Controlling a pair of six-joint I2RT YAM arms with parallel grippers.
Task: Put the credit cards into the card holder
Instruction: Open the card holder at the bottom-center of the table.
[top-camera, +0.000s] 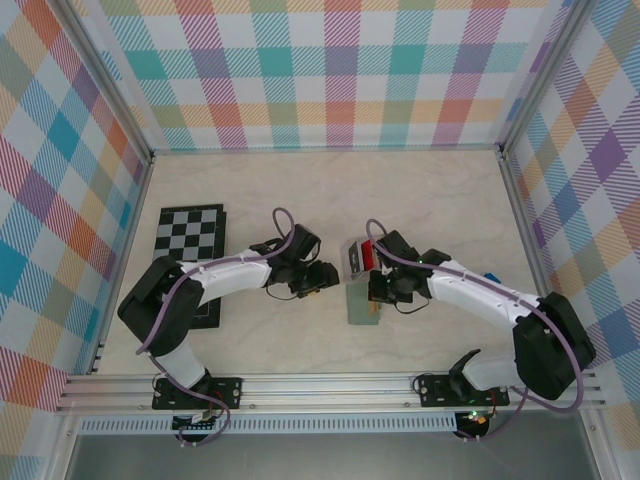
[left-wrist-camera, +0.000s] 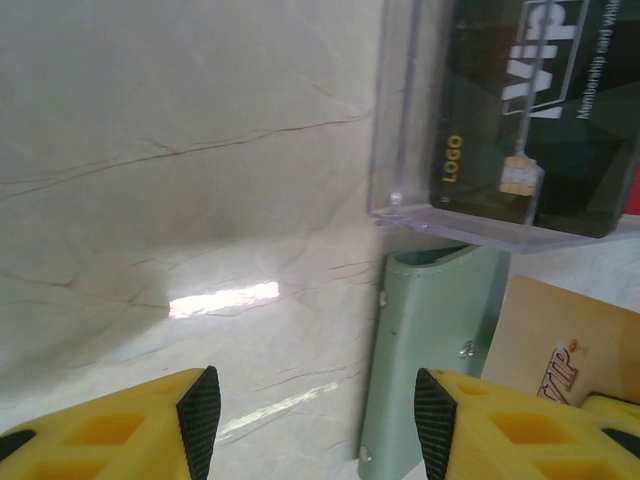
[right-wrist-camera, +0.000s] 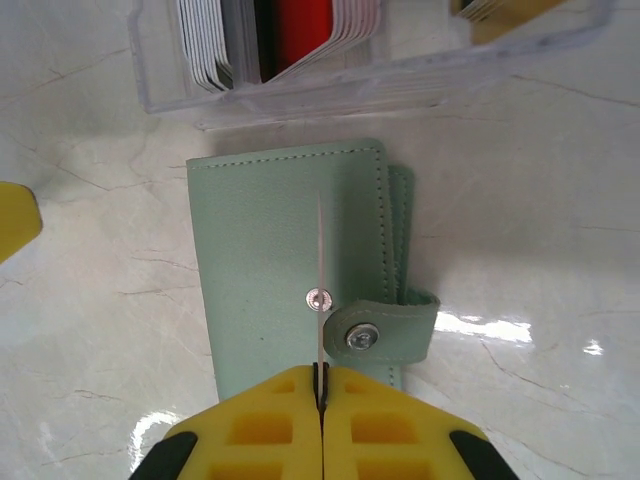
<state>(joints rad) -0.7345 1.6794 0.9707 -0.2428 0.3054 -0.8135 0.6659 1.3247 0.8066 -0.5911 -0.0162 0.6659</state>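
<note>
Holder (right-wrist-camera: 260, 250) lies flat on the table (left-wrist-camera: 150, 200), folded shut, strap (right-wrist-camera: 390, 322) unsnapped, just near of the tray (right-wrist-camera: 300, 95). Right gripper (right-wrist-camera: 321, 400) has its jaws pinched on a tan card (left-wrist-camera: 560, 345), held edge-on over the holder's cover. Left gripper (left-wrist-camera: 315, 420) hangs just left of the holder, jaws apart and empty. Step looks like inserting the card. Next you'd need the cover opened, likely with the left, so a slot shows.
</note>
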